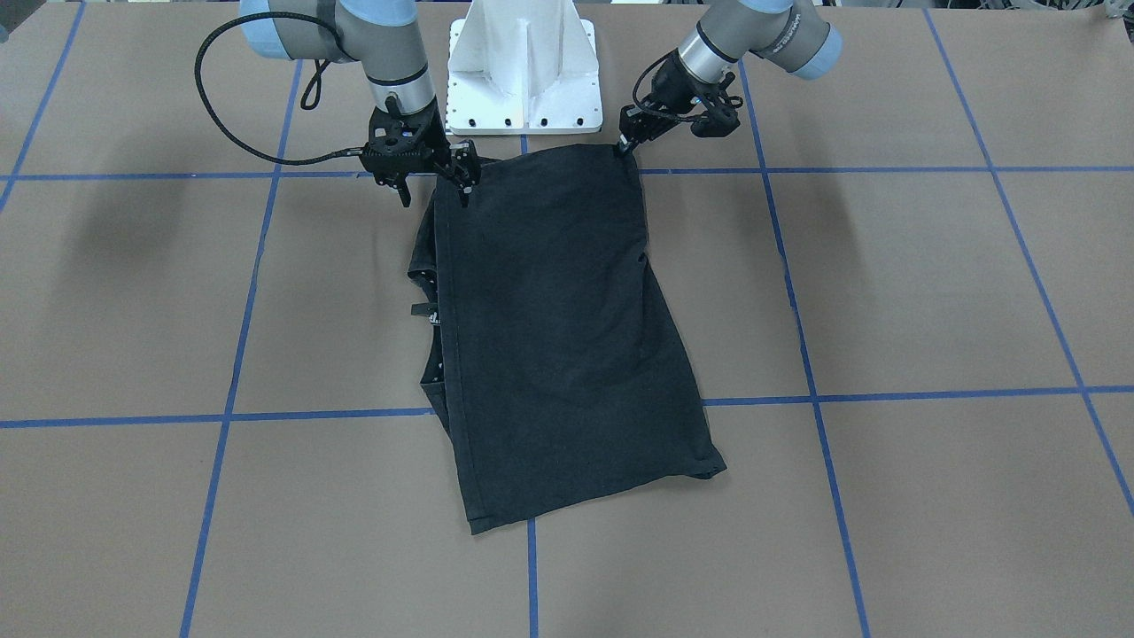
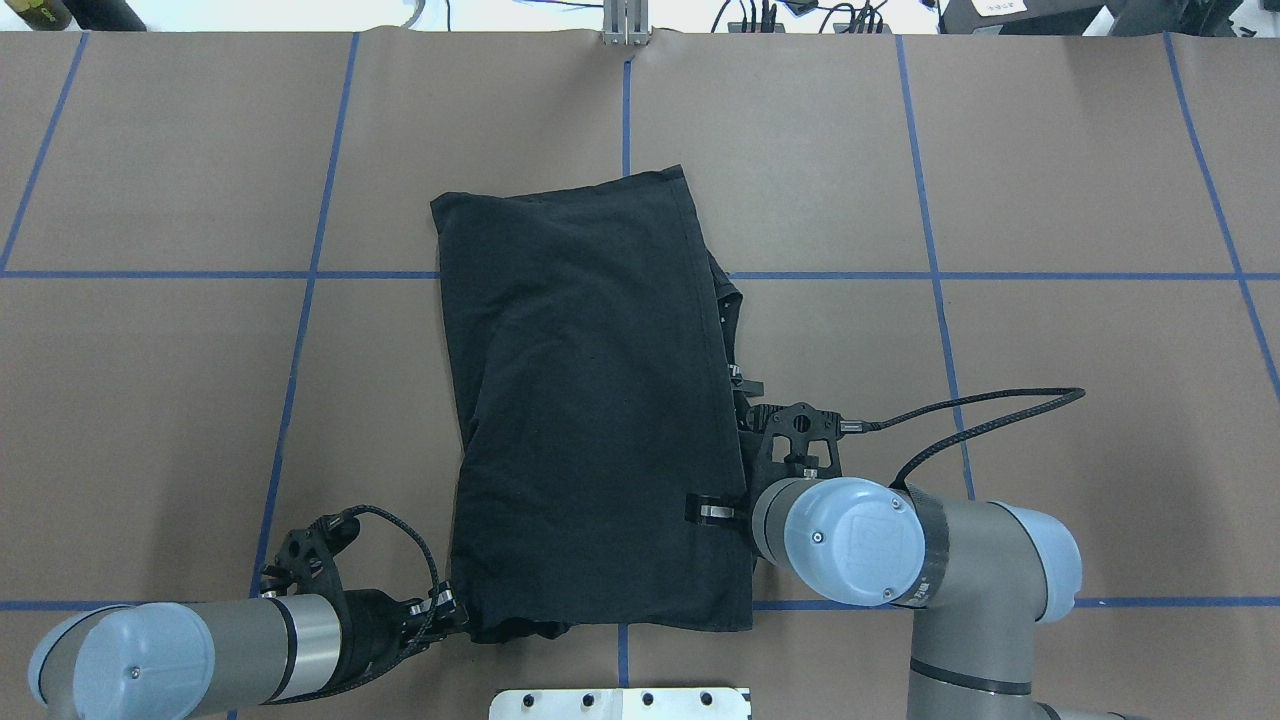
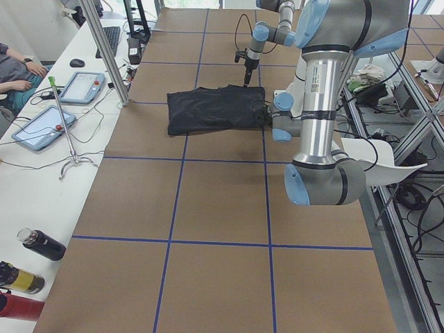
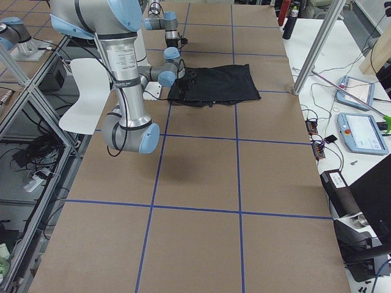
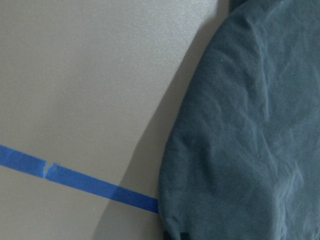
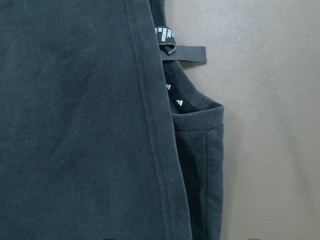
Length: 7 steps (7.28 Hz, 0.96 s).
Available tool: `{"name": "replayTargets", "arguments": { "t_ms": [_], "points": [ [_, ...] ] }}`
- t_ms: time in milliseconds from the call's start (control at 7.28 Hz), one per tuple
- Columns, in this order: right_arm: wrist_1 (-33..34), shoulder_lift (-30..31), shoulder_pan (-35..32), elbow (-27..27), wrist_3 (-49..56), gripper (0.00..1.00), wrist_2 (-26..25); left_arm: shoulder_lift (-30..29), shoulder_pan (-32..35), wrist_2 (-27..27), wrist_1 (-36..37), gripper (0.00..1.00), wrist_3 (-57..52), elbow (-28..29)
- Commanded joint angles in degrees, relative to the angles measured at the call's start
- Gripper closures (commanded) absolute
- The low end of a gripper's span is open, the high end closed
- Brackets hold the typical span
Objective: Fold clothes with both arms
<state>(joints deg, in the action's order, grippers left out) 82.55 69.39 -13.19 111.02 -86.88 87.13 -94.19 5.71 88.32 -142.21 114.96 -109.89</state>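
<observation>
left gripper (image 1: 625, 144): tip touches the t-shirt (image 1: 558, 328) at one corner nearest the white pedestal (image 1: 523, 80); the jaws are clamped on the cloth. right gripper (image 1: 462, 173): sits at the other near corner, by the hem; the jaws are apart. shirt: black, folded to a rough rectangle, plain side up. neck label (image 6: 167, 37) and a lower layer peek out on the robot's right. lies flat on the brown table (image 1: 930, 292), across a blue tape line (image 1: 930, 392).
</observation>
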Motion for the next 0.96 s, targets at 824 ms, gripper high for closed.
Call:
{"name": "replayTargets", "arguments": {
  "t_ms": [824],
  "points": [
    [0.2,-0.3,1.5,-1.9,0.0,0.38,-1.8,0.1,0.0,-0.1,0.0,1.0,0.0,-0.1]
  ]
}}
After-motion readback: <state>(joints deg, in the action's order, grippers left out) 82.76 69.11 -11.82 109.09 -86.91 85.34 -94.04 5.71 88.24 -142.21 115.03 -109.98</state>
